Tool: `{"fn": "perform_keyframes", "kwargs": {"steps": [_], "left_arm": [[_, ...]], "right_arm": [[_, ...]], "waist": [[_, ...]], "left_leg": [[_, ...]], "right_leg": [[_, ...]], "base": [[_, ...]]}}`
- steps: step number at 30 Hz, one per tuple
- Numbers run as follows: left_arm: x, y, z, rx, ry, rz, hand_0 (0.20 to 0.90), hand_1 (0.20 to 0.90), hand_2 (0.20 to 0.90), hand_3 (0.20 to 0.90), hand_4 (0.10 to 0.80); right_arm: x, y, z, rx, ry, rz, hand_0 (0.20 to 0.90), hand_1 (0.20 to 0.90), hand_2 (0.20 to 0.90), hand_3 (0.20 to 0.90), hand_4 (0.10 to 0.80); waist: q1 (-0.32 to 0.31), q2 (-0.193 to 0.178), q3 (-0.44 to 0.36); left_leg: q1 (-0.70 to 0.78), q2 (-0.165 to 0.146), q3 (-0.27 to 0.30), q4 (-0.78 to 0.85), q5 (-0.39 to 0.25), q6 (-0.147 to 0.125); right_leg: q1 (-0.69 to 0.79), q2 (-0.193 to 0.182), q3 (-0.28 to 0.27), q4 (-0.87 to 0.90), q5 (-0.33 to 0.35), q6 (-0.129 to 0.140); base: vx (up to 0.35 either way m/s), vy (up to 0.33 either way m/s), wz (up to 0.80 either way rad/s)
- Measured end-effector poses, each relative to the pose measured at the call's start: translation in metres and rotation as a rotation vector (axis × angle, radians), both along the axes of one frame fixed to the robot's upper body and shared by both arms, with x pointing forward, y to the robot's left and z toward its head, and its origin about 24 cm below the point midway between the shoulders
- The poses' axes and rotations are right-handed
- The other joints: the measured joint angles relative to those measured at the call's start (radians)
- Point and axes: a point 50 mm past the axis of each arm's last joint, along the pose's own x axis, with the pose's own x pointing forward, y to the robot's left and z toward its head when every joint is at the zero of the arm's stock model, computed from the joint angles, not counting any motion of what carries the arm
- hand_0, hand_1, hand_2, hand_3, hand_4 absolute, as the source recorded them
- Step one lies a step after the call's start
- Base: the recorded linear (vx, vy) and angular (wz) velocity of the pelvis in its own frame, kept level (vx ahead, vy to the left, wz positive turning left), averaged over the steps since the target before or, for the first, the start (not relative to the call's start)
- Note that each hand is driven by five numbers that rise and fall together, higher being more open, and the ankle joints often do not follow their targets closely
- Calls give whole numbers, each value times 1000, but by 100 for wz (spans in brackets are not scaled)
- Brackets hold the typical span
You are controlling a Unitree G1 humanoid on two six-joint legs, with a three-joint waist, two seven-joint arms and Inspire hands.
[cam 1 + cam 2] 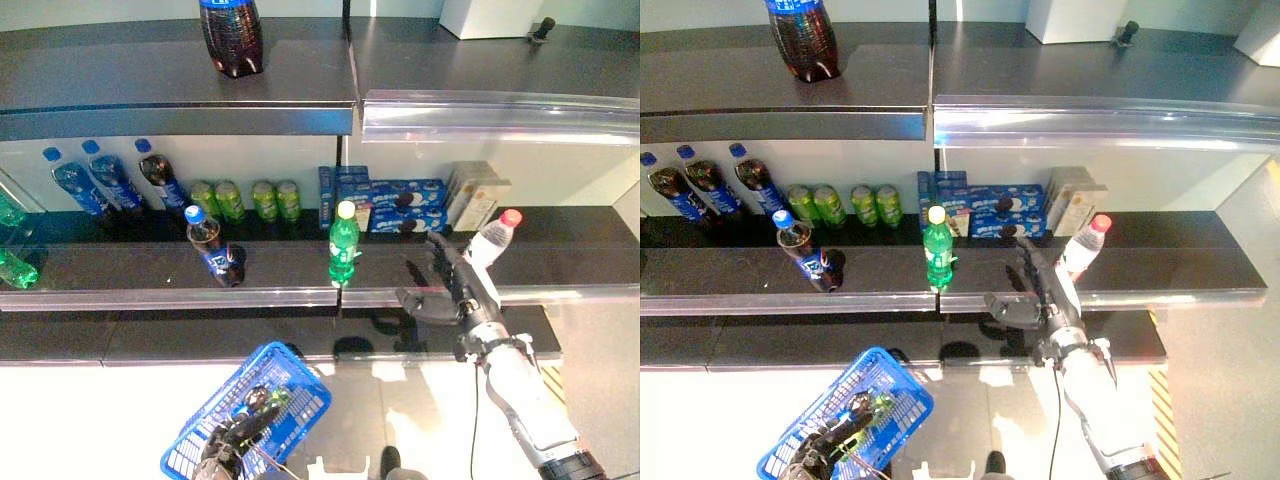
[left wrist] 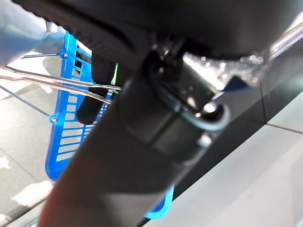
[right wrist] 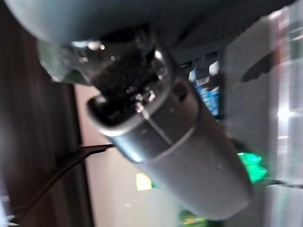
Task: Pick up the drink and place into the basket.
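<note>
A clear drink bottle with a red cap point(image 1: 490, 240) stands on the dark middle shelf point(image 1: 120, 268) at the right. My right hand point(image 1: 455, 290) is open at the shelf's front edge, just left of this bottle, with its fingers stretched toward the back of the shelf and its thumb spread to the left; I cannot tell whether it touches the bottle. A green bottle with a yellow cap point(image 1: 343, 245) and a cola bottle with a blue cap point(image 1: 212, 248) stand further left. My left hand point(image 1: 225, 445) is shut on the wire handles point(image 2: 47, 82) of the blue basket point(image 1: 250, 410), which hangs low at the left.
Against the shelf's back wall stand blue-capped bottles point(image 1: 100, 180), green cans point(image 1: 245, 200), blue biscuit boxes point(image 1: 385, 200) and beige cartons point(image 1: 475, 195). Green bottles point(image 1: 10, 240) lie at the far left. A large cola bottle point(image 1: 232, 35) and a white box point(image 1: 490, 15) stand on the top shelf.
</note>
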Motion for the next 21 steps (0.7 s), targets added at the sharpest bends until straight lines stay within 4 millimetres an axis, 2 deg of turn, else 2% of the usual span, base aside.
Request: {"fn": "perform_keyframes", "kwargs": {"steps": [6,12,14,16,18,21], "left_arm": [[1,-3,0,6,2,-33,300,300,300,200,100],[4,-9,0,10,-3,-86,300,300,300,200,100],[12,-12,2,9,-22,-108,300,300,300,200,100],[30,-18,8,3,-66,-135,300,300,300,200,100],[49,-26,15,-8,-123,-160,300,300,300,200,100],[69,-32,25,-20,-201,-157,300,300,300,200,100]], "right_arm": [[7,14,5,76,-55,-74,900,900,900,900,800],[8,20,-3,88,-34,-129,900,900,900,900,800],[14,20,-6,78,-25,-159,900,900,900,900,800],[25,17,-4,69,-39,-214,900,900,900,900,800],[36,16,3,81,-76,-284,900,900,900,900,800],[45,21,14,105,-122,-316,900,900,900,900,800]], "waist": [[9,-5,-3],[7,1,-1],[4,11,3],[4,31,20],[6,62,77],[8,85,147]], "left_leg": [[10,-10,-5,0,0,0],[-7,-15,-24,3,2,3],[-51,-19,-30,28,4,6],[-128,-25,-45,67,6,10],[-167,-30,-50,92,9,14],[-208,-34,-50,123,10,18]], "right_leg": [[20,-10,-14,0,-4,5],[13,-15,-15,9,-12,7],[-34,-21,-14,37,-16,8],[-99,-27,-15,67,-16,8],[-136,-30,-14,97,-17,9],[-179,-39,-13,138,-24,8]], "base": [[76,59,9],[-47,75,6],[-231,46,5],[-225,33,16],[-159,33,15],[-76,57,2]]}}
